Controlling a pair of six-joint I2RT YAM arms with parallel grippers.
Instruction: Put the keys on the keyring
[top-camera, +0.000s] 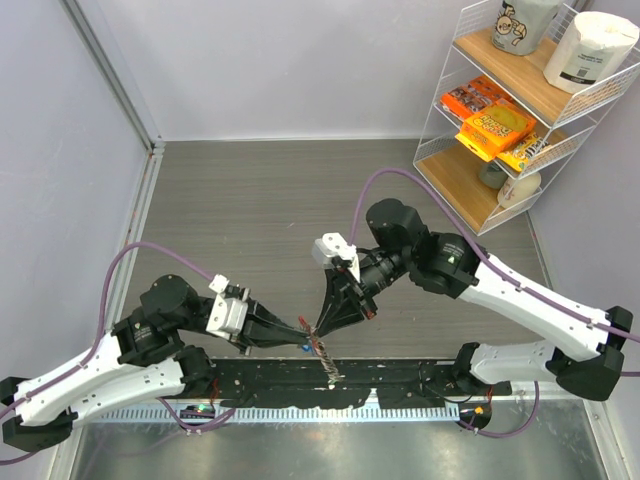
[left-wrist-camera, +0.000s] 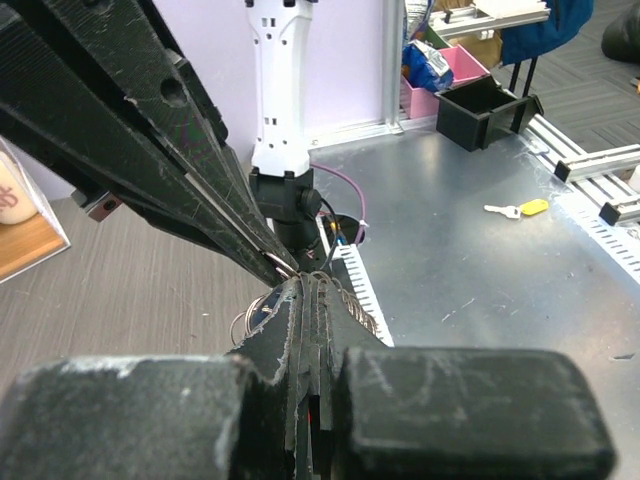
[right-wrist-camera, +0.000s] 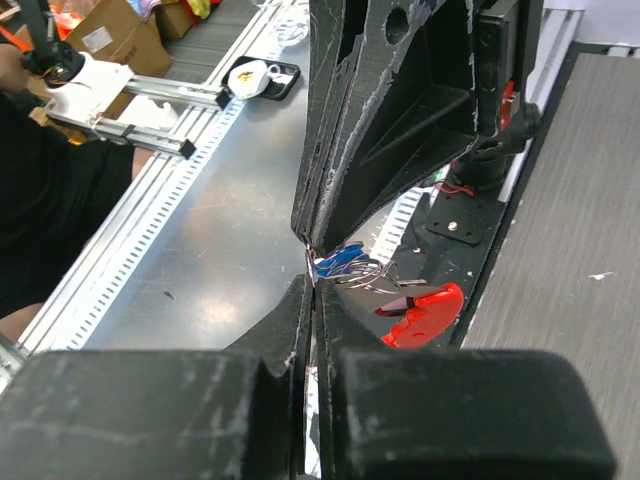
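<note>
My left gripper (top-camera: 303, 333) and right gripper (top-camera: 322, 331) meet tip to tip above the table's front edge. Both are shut on the thin wire ring of the keyring (right-wrist-camera: 362, 270). Its red clip (right-wrist-camera: 425, 312) hangs just beyond the tips, and its silvery chain (top-camera: 328, 364) dangles over the black rail. A blue-headed key (right-wrist-camera: 340, 260) sits at the ring, right beside both tips; I cannot tell whether it is threaded on. In the left wrist view my left gripper (left-wrist-camera: 303, 286) pinches the wire loops (left-wrist-camera: 249, 317). A second key (left-wrist-camera: 520, 209), yellowish-headed, lies loose on the metal surface.
A white wire shelf (top-camera: 455, 120) with snack boxes and a paper roll stands at the back right. The black base rail (top-camera: 400, 385) runs along the front edge. A black open box (left-wrist-camera: 485, 105) sits on the metal bench off to the right.
</note>
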